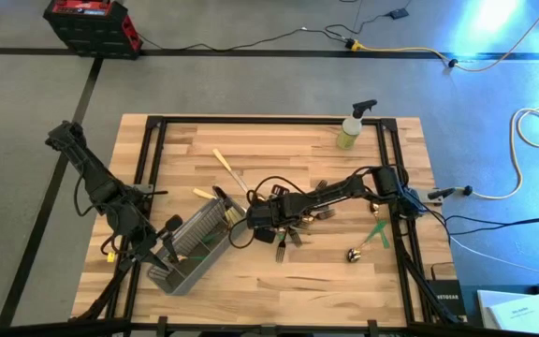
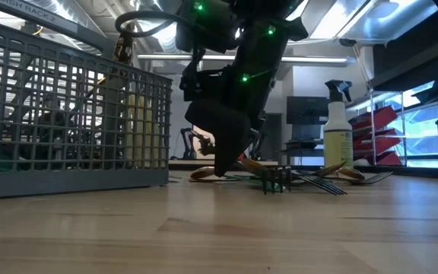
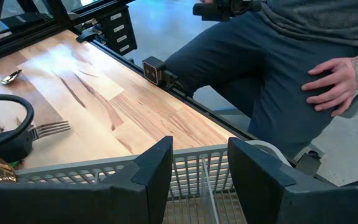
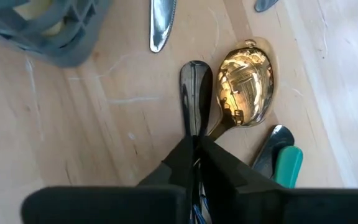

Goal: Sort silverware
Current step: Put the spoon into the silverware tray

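The silverware lies in a loose pile (image 1: 293, 223) in the middle of the table: gold heads, dark utensils and a gold spoon (image 4: 246, 84). My right gripper (image 4: 196, 149) reaches down at the pile's left end (image 1: 254, 217), shut on a dark utensil. The grey mesh caddy (image 1: 190, 248) lies to its left. My left gripper (image 3: 201, 177) stands open over the caddy's rim (image 3: 191, 155); whether it touches it, I cannot tell. My right gripper pinches the dark utensil's slim handle (image 4: 194, 127) between its two fingertips, just below the handle's broad end. The fingers come from above, slanting steeply down, and lie along the handle. The handle's broad end lies beside the gold spoon.
A yellow-green spray bottle (image 1: 352, 131) stands at the far right. Loose pieces lie apart: a cream-handled knife (image 1: 227, 167), a spoon (image 1: 354, 253), a green handle (image 4: 288, 167) and a knife blade (image 4: 160, 25). A person sits beyond the table's edge, one hand (image 3: 340, 78) on a thigh.
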{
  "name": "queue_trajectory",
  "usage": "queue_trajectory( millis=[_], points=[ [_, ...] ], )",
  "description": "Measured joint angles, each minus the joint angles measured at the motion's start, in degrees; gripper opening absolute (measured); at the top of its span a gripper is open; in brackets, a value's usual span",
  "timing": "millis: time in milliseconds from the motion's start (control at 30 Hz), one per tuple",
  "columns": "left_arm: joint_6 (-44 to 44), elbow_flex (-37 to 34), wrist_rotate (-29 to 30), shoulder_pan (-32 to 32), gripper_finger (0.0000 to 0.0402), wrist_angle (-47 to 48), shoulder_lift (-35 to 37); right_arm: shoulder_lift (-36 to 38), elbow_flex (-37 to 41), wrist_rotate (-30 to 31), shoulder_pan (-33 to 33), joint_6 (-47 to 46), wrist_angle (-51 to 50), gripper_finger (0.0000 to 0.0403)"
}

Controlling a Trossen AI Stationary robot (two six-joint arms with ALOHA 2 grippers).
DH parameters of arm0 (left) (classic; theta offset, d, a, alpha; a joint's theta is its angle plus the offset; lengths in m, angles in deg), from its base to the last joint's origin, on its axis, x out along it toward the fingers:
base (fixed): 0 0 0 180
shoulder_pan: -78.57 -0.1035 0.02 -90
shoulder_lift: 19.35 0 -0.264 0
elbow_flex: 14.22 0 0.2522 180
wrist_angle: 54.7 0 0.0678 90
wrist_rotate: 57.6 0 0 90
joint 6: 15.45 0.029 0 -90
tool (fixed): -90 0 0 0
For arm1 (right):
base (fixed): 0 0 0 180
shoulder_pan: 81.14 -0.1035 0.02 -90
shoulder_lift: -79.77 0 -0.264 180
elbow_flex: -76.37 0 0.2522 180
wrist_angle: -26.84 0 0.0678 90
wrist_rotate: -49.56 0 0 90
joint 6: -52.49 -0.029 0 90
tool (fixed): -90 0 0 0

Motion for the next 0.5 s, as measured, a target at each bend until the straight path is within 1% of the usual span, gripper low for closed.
queue_trajectory(
  millis=[300,500],
  points=[
    [0.0,0.0,0.0,0.0,0.0140,0.0,0.0,0.0,0.0,0.1,0.0,0.0,-1.3,0.0001],
    [0.0,0.0,0.0,0.0,0.0140,0.0,0.0,-0.2,-3.1,-1.3,-0.1,0.8,-4.8,0.0000]
  ],
)
